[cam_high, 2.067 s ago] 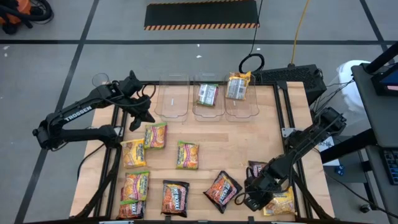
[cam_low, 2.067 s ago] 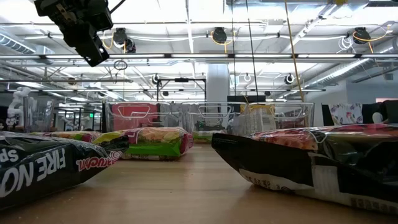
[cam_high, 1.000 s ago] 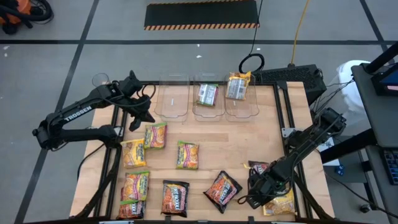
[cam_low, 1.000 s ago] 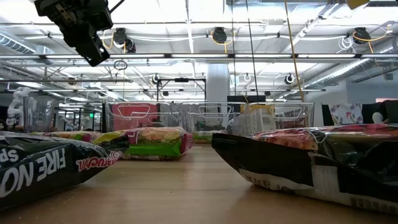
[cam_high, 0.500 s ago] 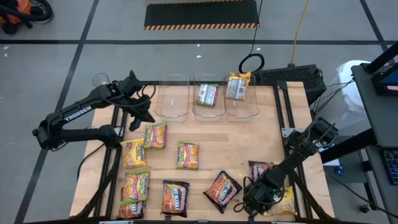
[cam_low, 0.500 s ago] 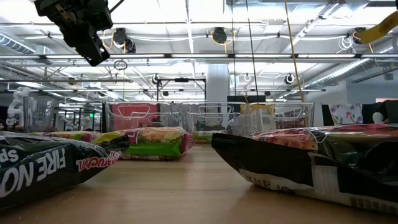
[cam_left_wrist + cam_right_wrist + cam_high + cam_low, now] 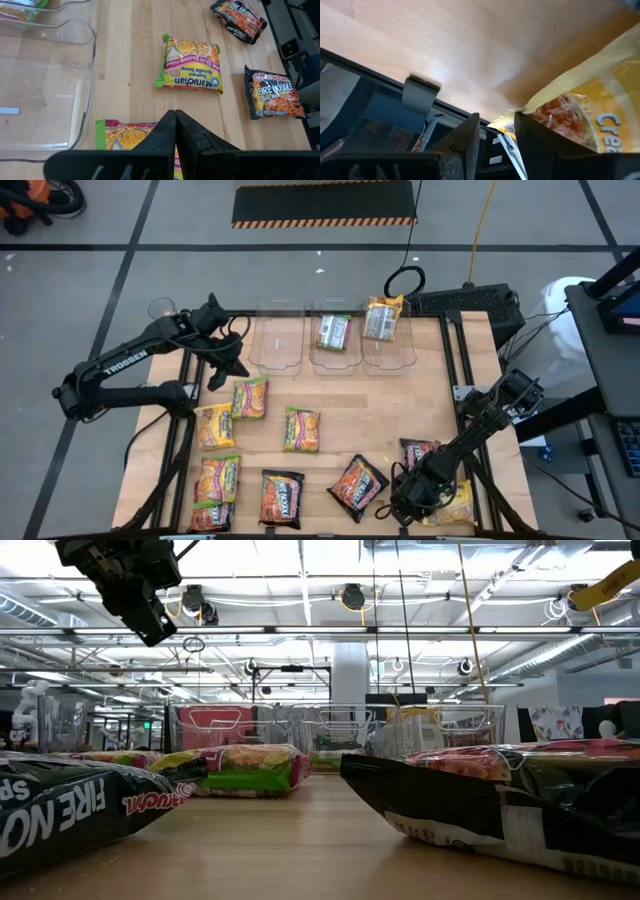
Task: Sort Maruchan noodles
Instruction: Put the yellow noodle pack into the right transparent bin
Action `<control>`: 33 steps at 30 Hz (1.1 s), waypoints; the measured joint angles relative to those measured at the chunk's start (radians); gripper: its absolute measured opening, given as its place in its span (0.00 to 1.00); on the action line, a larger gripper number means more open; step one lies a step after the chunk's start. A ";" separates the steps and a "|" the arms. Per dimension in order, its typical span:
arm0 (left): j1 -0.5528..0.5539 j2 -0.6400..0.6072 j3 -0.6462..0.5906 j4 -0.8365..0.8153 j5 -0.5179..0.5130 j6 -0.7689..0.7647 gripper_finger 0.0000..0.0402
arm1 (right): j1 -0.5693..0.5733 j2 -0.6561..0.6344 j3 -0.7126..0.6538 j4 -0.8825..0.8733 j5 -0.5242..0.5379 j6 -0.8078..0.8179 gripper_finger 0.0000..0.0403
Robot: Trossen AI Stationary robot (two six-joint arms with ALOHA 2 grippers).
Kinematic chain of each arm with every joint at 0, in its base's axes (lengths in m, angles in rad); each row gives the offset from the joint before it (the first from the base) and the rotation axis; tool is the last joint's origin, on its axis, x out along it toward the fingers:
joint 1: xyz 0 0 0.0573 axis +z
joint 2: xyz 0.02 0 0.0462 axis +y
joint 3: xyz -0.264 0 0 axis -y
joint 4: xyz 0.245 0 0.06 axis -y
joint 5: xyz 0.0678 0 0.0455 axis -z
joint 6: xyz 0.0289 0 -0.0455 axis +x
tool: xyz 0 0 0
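at the counter's (image 7: 380,405) near right corner, the right gripper (image 7: 405,502) is part open at a yellow packet (image 7: 452,502), lowered since before; the left gripper (image 7: 222,372), closed, is held raised.

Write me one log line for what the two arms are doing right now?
left gripper: shut, idle above green-edged packet near bins | right gripper: part open at yellow packet edge at table's front right corner | bins: two of three hold packets
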State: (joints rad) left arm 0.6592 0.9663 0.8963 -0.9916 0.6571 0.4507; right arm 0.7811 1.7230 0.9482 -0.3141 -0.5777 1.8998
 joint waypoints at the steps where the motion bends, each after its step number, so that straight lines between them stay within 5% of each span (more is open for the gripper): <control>1: 0.000 0.000 0.000 0.000 0.000 0.000 0.02 | 0.000 0.000 0.000 -0.002 0.000 -0.001 0.29; 33: 0.000 0.000 0.000 0.001 0.000 -0.001 0.02 | -0.002 0.000 0.000 -0.040 0.107 0.000 0.29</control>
State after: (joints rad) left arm 0.6590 0.9661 0.8963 -0.9905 0.6571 0.4500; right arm 0.7788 1.7229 0.9482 -0.3536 -0.4706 1.8996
